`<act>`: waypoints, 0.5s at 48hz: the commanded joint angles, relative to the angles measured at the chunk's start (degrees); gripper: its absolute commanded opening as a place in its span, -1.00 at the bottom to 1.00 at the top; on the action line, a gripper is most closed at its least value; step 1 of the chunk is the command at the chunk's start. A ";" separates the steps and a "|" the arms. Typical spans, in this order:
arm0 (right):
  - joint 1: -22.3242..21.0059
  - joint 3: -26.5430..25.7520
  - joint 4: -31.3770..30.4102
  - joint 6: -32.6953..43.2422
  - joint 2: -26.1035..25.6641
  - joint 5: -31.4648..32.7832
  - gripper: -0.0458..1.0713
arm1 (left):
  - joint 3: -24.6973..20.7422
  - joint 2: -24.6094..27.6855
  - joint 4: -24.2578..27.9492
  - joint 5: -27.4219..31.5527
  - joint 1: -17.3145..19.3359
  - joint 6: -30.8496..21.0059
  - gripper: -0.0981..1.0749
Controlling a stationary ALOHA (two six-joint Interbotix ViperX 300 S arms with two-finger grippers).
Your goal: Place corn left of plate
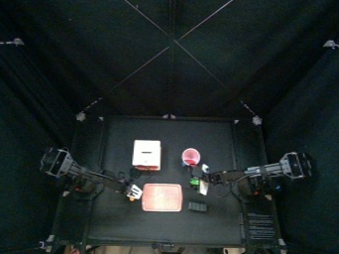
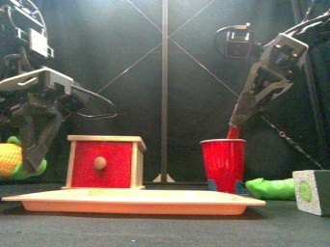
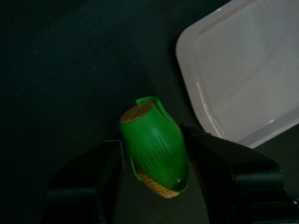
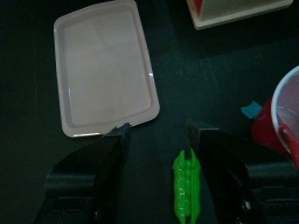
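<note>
Left gripper (image 3: 155,171) clamps corn (image 3: 156,149), long axis along the jaws, just left of plate (image 3: 251,70). Right gripper (image 4: 158,140) hangs open, 2 jaws apart.

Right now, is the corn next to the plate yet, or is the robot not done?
Almost. The left gripper is shut on the corn and holds it left of the plate, near its edge. Whether it touches the table yet I cannot tell. Left to do: set it down and let go. The right gripper hangs open over a green pod.
</note>
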 commanded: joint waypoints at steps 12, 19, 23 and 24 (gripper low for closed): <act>-0.18 -0.79 0.00 0.09 -0.53 -0.35 0.66 | 2.20 -0.97 -1.41 -2.37 -0.53 -0.18 0.54; -0.18 -0.79 0.00 0.09 -0.53 -0.35 0.66 | 2.46 -0.97 -1.93 -2.90 -0.53 -0.18 0.55; -0.09 -0.79 0.00 0.09 -0.44 -0.35 0.66 | 2.81 -0.88 -2.20 -3.25 -0.53 -0.26 0.56; -0.09 -0.79 0.00 0.09 -0.53 -0.44 0.66 | 2.90 -0.88 -2.29 -3.34 -0.53 -0.35 0.56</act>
